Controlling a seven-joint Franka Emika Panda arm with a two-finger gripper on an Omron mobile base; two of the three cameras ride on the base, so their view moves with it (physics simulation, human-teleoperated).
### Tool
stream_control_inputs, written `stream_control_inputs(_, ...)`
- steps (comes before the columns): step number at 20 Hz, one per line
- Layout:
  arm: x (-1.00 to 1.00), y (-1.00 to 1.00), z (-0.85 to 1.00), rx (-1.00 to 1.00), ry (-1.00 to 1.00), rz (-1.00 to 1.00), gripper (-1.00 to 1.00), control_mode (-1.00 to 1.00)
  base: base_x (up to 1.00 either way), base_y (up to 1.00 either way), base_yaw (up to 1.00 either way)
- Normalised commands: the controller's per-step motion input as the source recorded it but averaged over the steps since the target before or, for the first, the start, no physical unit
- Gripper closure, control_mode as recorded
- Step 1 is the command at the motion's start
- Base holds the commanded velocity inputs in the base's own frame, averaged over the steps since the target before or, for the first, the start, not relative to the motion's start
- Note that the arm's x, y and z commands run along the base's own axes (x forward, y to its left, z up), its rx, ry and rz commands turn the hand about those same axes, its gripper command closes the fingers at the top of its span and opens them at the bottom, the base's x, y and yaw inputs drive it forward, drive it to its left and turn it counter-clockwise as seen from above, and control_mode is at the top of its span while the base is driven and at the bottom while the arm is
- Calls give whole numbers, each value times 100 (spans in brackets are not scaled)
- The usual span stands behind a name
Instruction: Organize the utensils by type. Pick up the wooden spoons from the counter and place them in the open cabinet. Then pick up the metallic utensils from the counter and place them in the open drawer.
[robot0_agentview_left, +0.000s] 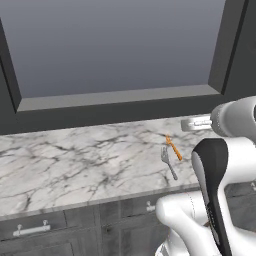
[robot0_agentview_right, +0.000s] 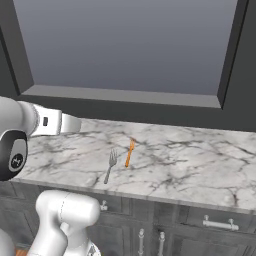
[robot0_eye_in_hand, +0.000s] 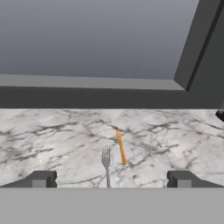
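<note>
No readable writing or labels anywhere, and no containers with stuff in them that I can make out. Biggest thing is the counter (robot0_agentview_left: 75, 160), white marble with grey veins. On it, near the front edge, lies the silver fork (robot0_eye_in_hand: 106, 164), tines toward the back wall. Just beside it, closer to the back edge, is the thin orange-handled utensil (robot0_eye_in_hand: 120, 147), apart from the fork. The gripper (robot0_eye_in_hand: 111, 179) hangs with jaws spread wide, holding nothing.

My arm (robot0_agentview_left: 220, 165) rises from the base, elbow bent, forearm reaching level toward the far side. My gripper (robot0_eye_in_hand: 111, 179) is spread wide, holding nothing.
</note>
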Motion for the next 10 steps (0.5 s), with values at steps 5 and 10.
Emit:
stream_control_inputs(5,0,-30,-14,26,18,0,-100,-100,-1,-5,0)
stream_control_inputs(10,9,-26,-30,21,29,0,-100,-100,0,0,0)
